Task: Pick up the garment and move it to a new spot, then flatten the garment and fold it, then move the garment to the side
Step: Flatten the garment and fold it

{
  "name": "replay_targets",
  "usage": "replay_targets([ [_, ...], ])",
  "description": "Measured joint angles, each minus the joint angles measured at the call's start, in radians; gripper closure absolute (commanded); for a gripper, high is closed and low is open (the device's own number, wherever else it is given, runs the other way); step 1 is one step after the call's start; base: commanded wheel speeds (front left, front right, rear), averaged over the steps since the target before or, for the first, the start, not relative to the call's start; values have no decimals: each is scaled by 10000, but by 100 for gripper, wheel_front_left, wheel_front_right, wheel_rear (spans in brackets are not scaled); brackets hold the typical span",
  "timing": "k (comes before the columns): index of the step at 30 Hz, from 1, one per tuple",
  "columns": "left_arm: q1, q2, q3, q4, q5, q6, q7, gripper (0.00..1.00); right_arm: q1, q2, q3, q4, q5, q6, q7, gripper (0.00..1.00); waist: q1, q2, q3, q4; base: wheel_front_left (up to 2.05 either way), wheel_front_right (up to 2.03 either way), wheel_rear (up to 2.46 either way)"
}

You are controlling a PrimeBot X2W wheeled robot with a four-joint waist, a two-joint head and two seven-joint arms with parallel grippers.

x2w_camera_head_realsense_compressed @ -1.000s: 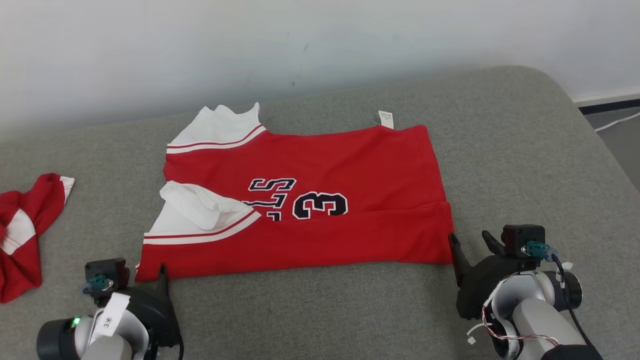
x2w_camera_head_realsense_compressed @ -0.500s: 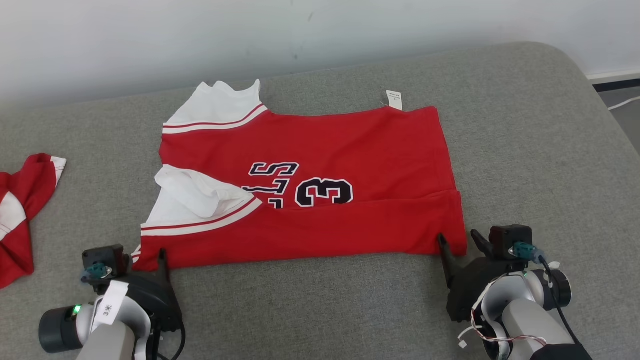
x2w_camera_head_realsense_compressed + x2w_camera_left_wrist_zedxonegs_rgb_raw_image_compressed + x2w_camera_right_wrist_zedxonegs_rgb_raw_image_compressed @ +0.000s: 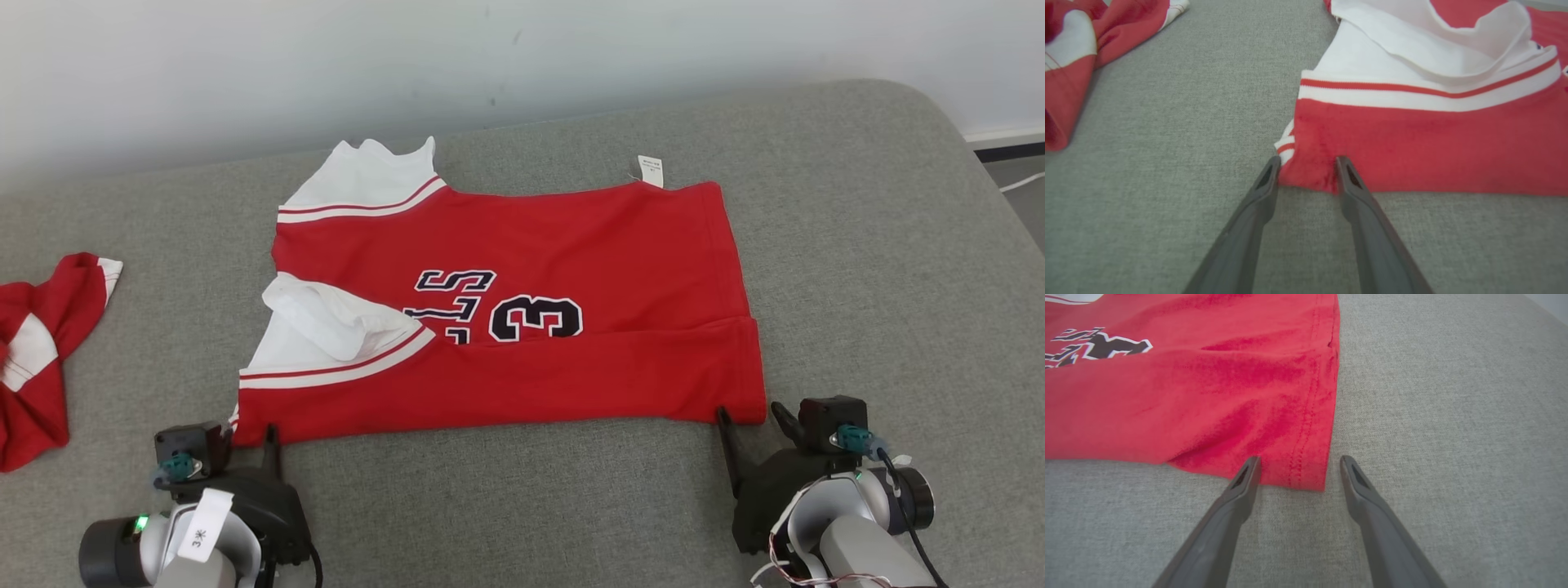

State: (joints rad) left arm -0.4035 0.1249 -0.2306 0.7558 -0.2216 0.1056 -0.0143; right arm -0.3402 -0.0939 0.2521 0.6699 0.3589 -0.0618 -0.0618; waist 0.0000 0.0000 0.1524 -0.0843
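Seen from the head camera, the red basketball jersey [image 3: 522,327] lies spread in the middle of the grey upholstered cushion [image 3: 857,269], collar end toward the robot's left. Its near long edge looks already turned up in a band that covers the bottom of the black number and lettering, so I judge it laid out and once folded. More folding and the move aside are left. One white sleeve [image 3: 326,322] is rumpled, and a small white care tag [image 3: 651,171] sticks out at the far edge. A second red-and-white garment [image 3: 37,351] sits crumpled well to the left. The left gripper [image 3: 249,437] is at the near left corner, the right gripper [image 3: 749,418] at the near right.

In the left wrist view, the left gripper [image 3: 1307,163] has its fingers apart, astride the corner of soft, slightly fuzzy knit. The cloth touches both tips and is puckered a little, not pinched flat.

In the right wrist view, the right gripper [image 3: 1300,461] has its fingers wide apart either side of the double-stitched hem corner [image 3: 1310,473], resting on coarse woven upholstery.
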Motion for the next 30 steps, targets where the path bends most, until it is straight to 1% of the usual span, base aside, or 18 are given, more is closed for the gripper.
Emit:
replay_targets([
  [1, 31, -6, -4, 2, 0, 0, -4, 42, 21, 2, 6, 48, 0, 0, 0, 0, 0, 0, -24, 5, 0, 0, 0],
  [2, 72, -12, -4, 2, 0, 0, -13, 42, 35, 2, 6, 79, 0, 0, 0, 0, 0, 1, -54, 10, 0, 0, 0],
  [3, 102, -13, -2, 8, -2, 0, -15, 55, 35, 2, 10, 104, 0, 0, 0, 0, 0, 0, -88, 11, 0, 0, 0],
  [4, 106, -13, -8, 6, 0, 0, -15, 62, 34, 2, 6, 104, 0, -4, 0, 0, 0, 0, -117, 10, 0, 0, 0],
  [5, 106, -13, -12, 4, -2, 0, -15, 65, 32, 4, 4, 105, 0, -8, 0, 0, 0, 0, -136, 9, 0, 0, 0],
  [6, 106, -13, -8, 13, -2, 0, -15, 83, 24, 4, 8, 138, 0, -8, 2, 0, 0, 0, -153, 6, 0, 0, 0],
  [7, 106, -13, -13, 15, -2, 0, -13, 87, 24, -2, 6, 153, 0, -8, 2, 1, 0, 0, -174, -1, 0, 0, 0],
  [8, 106, -21, -23, 13, -2, 0, -13, 87, 21, -10, 2, 161, 0, -8, 2, 6, 0, 0, -187, -8, 0, 0, 0],
  [9, 106, -25, -25, 13, -2, 0, -13, 89, 10, -17, 2, 174, 0, -8, 2, 18, 0, 0, -195, -13, 0, 0, 0],
  [10, 106, -23, -25, 13, -2, 0, -12, 91, -4, -21, 0, 198, 0, -8, 4, 53, 0, 0, -201, -16, 0, 0, 0],
  [11, 106, -23, -25, 13, -2, 0, -12, 96, -14, -25, -2, 222, 0, -8, 4, 63, 0, 0, -205, -19, 0, 0, 0],
  [12, 106, -23, -25, 13, -2, 0, -12, 99, -28, -33, -4, 265, 0, -8, 15, 80, 0, 0, -208, -21, 0, 0, 0],
  [13, 106, -23, -27, 13, -2, 0, -12, 100, -40, -40, -4, 313, 0, -6, 17, 94, 0, 0, -212, -21, 0, 0, 0],
  [14, 106, -23, -33, 12, -2, 0, -10, 100, -54, -42, -6, 334, 0, -2, 17, 100, 0, 0, -217, -21, 0, 0, 0],
  [26, 106, -58, -63, -73, -8, 0, 6, 100, -235, -203, 2, 447, 0, 17, 88, 100, 0, 0, -256, 58, 0, 0, 0],
  [30, 109, -71, -65, -105, -8, -2, 8, 100, -233, -215, 2, 481, 0, 92, 88, 100, 0, 0, -279, 82, 0, 0, 0],
])
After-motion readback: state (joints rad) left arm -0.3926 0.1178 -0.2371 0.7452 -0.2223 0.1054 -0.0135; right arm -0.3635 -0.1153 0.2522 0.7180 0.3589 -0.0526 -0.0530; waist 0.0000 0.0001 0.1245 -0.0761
